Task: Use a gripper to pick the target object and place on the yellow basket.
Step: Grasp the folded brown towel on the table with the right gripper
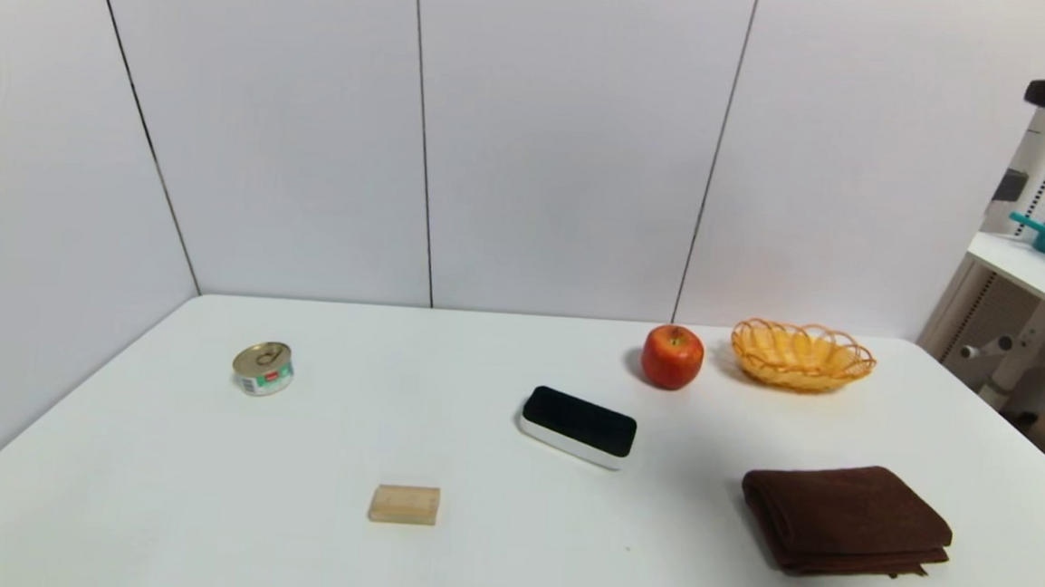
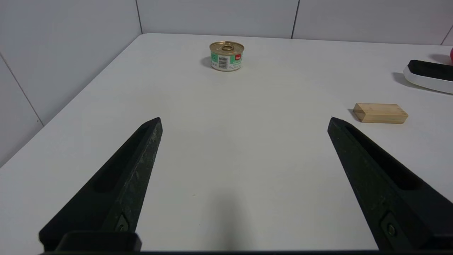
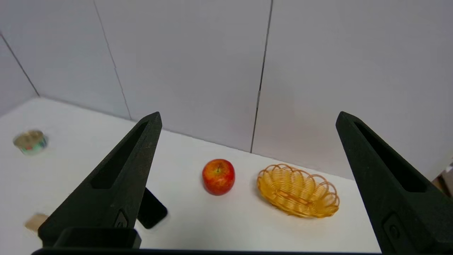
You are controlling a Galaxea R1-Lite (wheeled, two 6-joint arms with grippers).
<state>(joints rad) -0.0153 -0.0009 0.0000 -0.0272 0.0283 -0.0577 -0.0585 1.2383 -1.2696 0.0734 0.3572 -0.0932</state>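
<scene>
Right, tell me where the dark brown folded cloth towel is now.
In the head view the dark brown folded cloth towel lies flat on the white table's near right part, nearer than the yellow woven wicker basket and right of the black-topped white eraser block.

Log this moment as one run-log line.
phase: pre-grasp | left tool: open, holding nothing | right tool: open, holding nothing | brown towel: on table, untouched | yellow basket: empty, beside apple
</scene>
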